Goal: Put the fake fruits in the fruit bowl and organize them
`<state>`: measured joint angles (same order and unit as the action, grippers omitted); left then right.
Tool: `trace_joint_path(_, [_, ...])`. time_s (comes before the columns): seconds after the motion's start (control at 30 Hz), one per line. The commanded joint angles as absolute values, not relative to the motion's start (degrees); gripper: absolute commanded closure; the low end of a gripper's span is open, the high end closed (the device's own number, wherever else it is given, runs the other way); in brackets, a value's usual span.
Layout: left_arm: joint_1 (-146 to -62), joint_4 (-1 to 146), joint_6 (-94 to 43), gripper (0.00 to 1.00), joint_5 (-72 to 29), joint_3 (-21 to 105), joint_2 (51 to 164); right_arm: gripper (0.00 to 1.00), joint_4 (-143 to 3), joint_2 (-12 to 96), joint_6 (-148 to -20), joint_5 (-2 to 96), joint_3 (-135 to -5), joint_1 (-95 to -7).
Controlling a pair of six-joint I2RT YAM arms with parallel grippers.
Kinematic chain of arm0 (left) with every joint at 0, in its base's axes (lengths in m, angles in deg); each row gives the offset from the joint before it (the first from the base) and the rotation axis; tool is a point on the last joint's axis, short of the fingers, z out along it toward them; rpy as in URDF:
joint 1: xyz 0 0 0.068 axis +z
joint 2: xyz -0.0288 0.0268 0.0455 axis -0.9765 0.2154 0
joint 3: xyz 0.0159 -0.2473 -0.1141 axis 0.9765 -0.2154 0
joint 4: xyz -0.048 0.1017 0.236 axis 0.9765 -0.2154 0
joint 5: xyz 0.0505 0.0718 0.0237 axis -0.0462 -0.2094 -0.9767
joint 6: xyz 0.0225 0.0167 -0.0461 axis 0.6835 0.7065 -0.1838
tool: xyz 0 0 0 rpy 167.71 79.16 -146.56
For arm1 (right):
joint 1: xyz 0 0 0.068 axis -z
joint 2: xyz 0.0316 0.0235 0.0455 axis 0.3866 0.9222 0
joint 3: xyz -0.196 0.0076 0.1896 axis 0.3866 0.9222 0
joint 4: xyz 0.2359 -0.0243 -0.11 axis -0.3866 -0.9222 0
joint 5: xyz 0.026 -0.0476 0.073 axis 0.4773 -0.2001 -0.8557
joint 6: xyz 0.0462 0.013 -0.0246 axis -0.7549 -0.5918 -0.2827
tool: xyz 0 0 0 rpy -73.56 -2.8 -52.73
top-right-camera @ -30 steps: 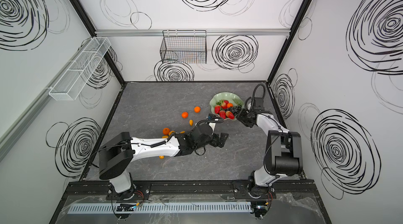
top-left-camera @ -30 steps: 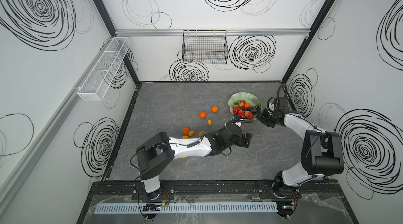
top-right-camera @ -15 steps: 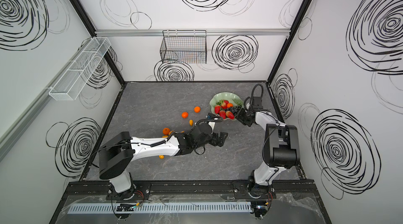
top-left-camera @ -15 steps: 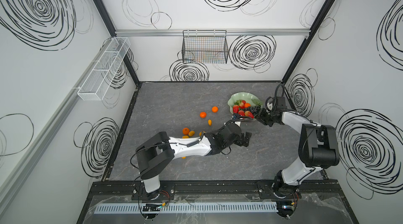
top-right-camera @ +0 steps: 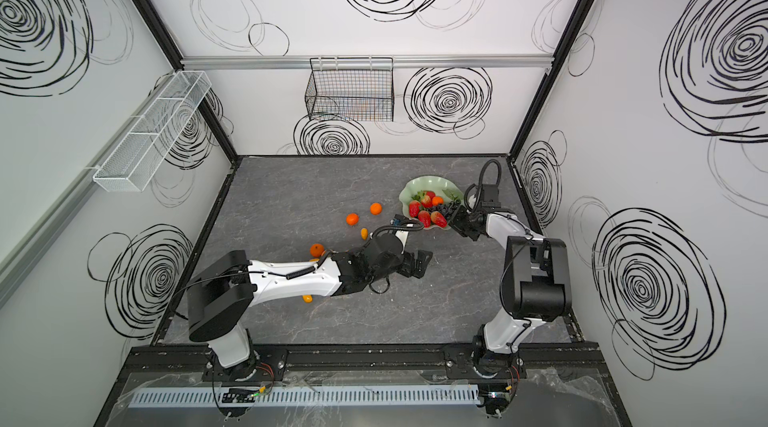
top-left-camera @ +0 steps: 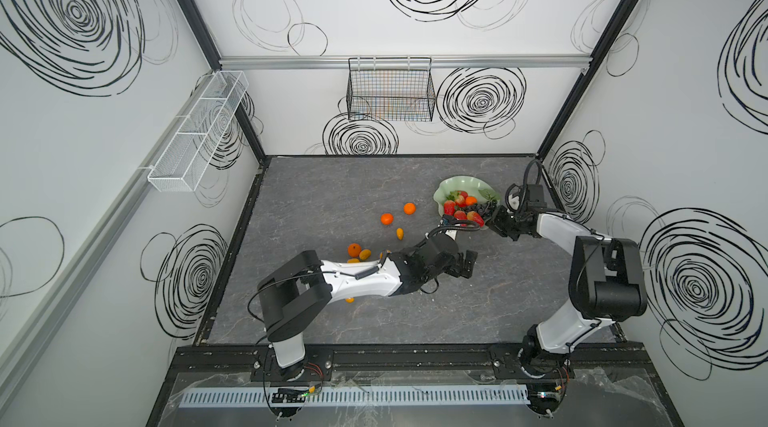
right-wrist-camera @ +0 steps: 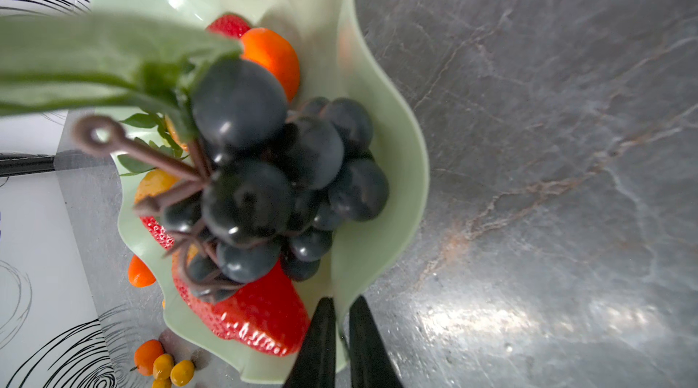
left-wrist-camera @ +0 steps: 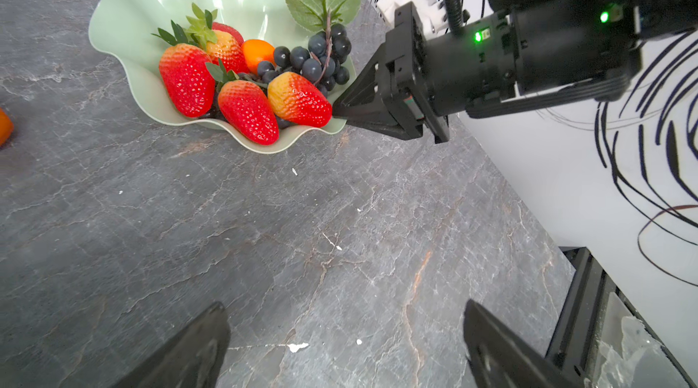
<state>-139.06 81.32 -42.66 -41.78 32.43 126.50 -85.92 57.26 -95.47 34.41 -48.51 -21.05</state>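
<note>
**Right claw point(right-wrist-camera: 342, 301) is pinching the bowl point(left-wrist-camera: 151, 1) by its rim; left claw point(left-wrist-camera: 340, 348) is hovering open and empty.**

The bowl is sitting right of centre on the table point(top-left-camera: 332, 188), toward the back wall in both top views. The right claw's two fingers are standing almost together, one on each side of the wavy rim, on the edge nearest the right arm. The bowl is holding several strawberries point(left-wrist-camera: 187, 80), a grape bunch point(left-wrist-camera: 321, 54) with its leaf hanging over the rim, and one small orange fruit point(left-wrist-camera: 258, 52). The left claw is standing fully spread above bare table, near the bowl but not touching it, gripping nothing. Two tangerines point(top-left-camera: 409, 208) and a kumquat point(top-left-camera: 399, 233) are lying loose on the table left of the bowl. Further fruit pieces point(top-left-camera: 354, 249) are lying beside the left arm, some partly hidden under it.
</note>
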Motion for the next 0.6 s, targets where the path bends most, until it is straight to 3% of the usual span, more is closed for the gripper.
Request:
trace_joint_path(0.0, [-138.4,82.4,-42.9,0.01,-42.8,30.8,123.7,0.86,-84.6,55.4,-94.7,34.4,-47.9,-21.9])
trace_joint_path(0.57, [-134.3,81.1,-43.1,0.01,-44.7,20.5,112.2,0.88,-84.5,49.0,-94.4,36.2,-41.5,-27.6])
